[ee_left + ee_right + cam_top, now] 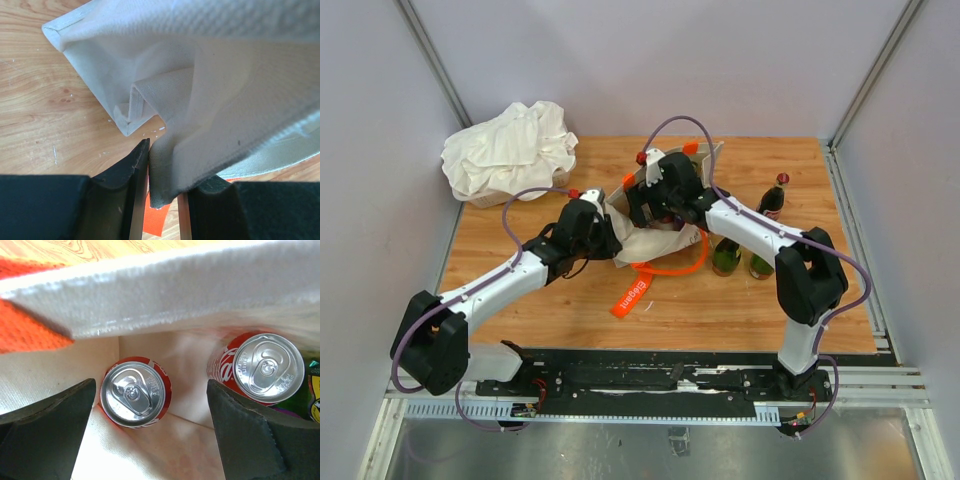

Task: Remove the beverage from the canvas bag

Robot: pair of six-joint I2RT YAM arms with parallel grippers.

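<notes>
Right arm's fingers (45, 435) are spread wide over the open mouth of the beige canvas bag with orange handles (175, 295), pointing down into it.

Inside stand two upright beverages, lids facing the wrist camera, so their long axes run along the approach line.
- Red aluminium cola can (132, 397): sits in the gap between the fingers, off-centre, just beside the finger at the picture's left.
- Second red cola can (267, 367): at the other finger, partly overlapping it in view. Contact cannot be told.
- Green-labelled item (311, 390) at the frame edge: unidentified.

Left arm's fingers (120, 185) are pinched on a fold of the bag's canvas, on its side away from the right arm.

The right arm is the nearer one. Judgement: descend straight and close across the first can's body.

Risks: the second can may be nudged by the outer finger, and the canvas rim lies close along the fingers' path.

On the wooden counter (520, 310): three glass bottles (727, 256) just beside the bag, a white cloth bundle (510, 150) well apart, and the orange strap with white lettering (633, 296) trailing forward.
</notes>
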